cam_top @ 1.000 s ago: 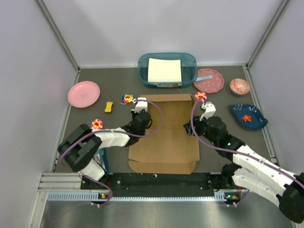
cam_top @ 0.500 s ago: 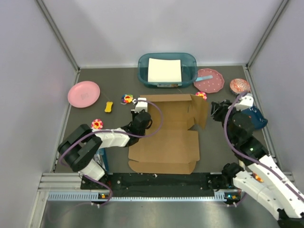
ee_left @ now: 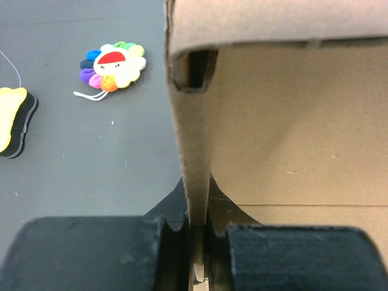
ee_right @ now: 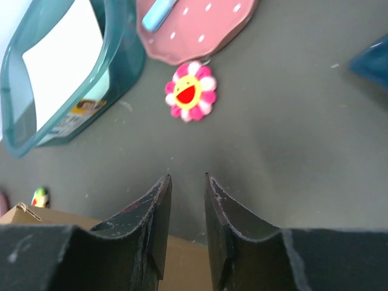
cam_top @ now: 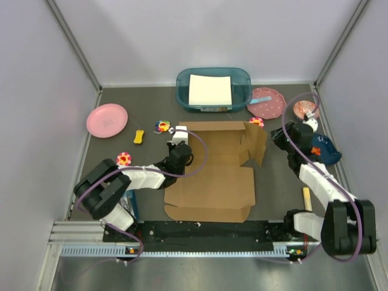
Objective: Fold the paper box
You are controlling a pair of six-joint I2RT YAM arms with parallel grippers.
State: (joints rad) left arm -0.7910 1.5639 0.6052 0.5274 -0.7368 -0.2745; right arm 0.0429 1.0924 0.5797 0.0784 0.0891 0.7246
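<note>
The brown paper box lies mostly flat at the table's middle. Its left side wall and right flap are raised. My left gripper is shut on the left side wall; in the left wrist view the wall's edge runs straight up from between the jaws of the left gripper. My right gripper hangs just right of the raised right flap, apart from it. In the right wrist view the right gripper is open by a narrow gap and empty, with a bit of cardboard below it.
A teal bin with a white sheet stands at the back. A dotted pink plate, a cupcake bowl and a blue dish are at the right. A pink plate, a yellow toy and flower charms are at the left. A pink flower charm lies ahead of the right gripper.
My right arm has pulled away from the box's right flap to the right and back. The flap stays raised. The left gripper has held still.
</note>
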